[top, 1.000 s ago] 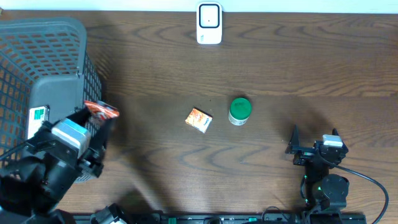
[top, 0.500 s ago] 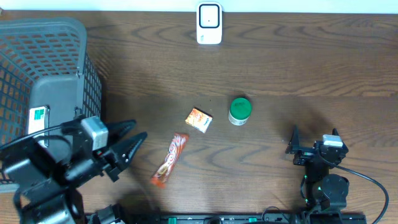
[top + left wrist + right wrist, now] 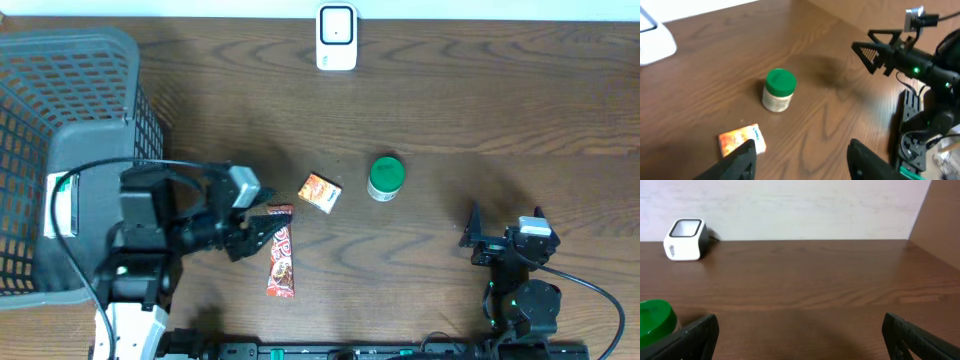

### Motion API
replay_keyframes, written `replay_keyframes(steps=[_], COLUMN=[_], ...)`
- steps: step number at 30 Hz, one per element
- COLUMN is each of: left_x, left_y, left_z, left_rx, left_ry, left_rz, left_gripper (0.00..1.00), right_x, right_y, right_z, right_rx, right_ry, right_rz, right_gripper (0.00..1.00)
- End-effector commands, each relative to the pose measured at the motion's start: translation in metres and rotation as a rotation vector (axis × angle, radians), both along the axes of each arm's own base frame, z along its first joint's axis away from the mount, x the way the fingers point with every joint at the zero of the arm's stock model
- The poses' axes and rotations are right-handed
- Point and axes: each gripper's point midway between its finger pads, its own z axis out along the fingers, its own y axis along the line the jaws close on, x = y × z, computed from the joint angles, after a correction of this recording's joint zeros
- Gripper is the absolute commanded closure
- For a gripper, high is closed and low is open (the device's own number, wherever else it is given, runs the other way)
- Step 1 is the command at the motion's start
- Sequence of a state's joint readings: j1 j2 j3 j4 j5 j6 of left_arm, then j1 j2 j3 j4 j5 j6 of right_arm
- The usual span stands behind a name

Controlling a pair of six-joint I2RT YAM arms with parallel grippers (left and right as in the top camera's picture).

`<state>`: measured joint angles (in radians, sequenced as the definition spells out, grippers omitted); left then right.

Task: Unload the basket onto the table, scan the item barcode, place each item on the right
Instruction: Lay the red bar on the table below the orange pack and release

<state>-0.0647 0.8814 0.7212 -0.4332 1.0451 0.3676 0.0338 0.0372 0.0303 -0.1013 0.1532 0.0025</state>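
Beside the orange box (image 3: 320,192), on its near-left side, the red snack bar (image 3: 281,260) lies flat on the table (image 3: 450,110), free of the left gripper (image 3: 265,228).
That gripper's fingers (image 3: 747,155) stand spread above the bar's far end, probably ahead of a fresh grip that turns the barcode toward the scanner (image 3: 336,38), far beyond the box. Well right of the box, past the green-lidded jar (image 3: 385,178), the right gripper (image 3: 505,232) waits wide open. Only the overhead view shows the bar and the basket (image 3: 60,150). The left wrist view misses the bar but shows the finger gap plainly.

Red snack bar (image 3: 281,264) lies flat, well apart from white scanner (image 3: 336,38).
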Motion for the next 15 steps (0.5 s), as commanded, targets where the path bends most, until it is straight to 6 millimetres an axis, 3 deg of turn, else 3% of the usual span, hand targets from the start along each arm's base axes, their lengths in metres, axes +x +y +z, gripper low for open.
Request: replay_keyframes(steps=[1, 2, 3, 6, 12, 15], left_x=[0.013, 0.016, 0.019, 0.037, 0.054, 0.067], left_y=[-0.012, -0.013, -0.012, 0.001, 0.025, 0.065], left_z=[0.012, 0.017, 0.02, 0.044, 0.088, 0.134], left_rx=[0.018, 0.023, 0.029, 0.063, 0.103, 0.156], left_ry=[-0.037, -0.05, -0.057, -0.119, -0.196, -0.219], left_rz=[0.062, 0.086, 0.106, 0.242, 0.417, 0.661], left_gripper=[0.25, 0.09, 0.05, 0.04, 0.04, 0.04], right_x=[0.0, 0.0, 0.0, 0.0, 0.0, 0.0], right_y=[-0.003, -0.003, -0.002, -0.002, -0.002, -0.003], right_z=[-0.002, -0.002, -0.002, -0.002, -0.002, -0.002], right_rx=[-0.012, -0.011, -0.011, -0.012, -0.011, -0.011], right_ry=[0.003, 0.003, 0.003, 0.003, 0.003, 0.003], right_rz=[-0.01, -0.01, -0.009, -0.009, -0.009, -0.01], right_gripper=[0.01, 0.01, 0.01, 0.01, 0.01, 0.01])
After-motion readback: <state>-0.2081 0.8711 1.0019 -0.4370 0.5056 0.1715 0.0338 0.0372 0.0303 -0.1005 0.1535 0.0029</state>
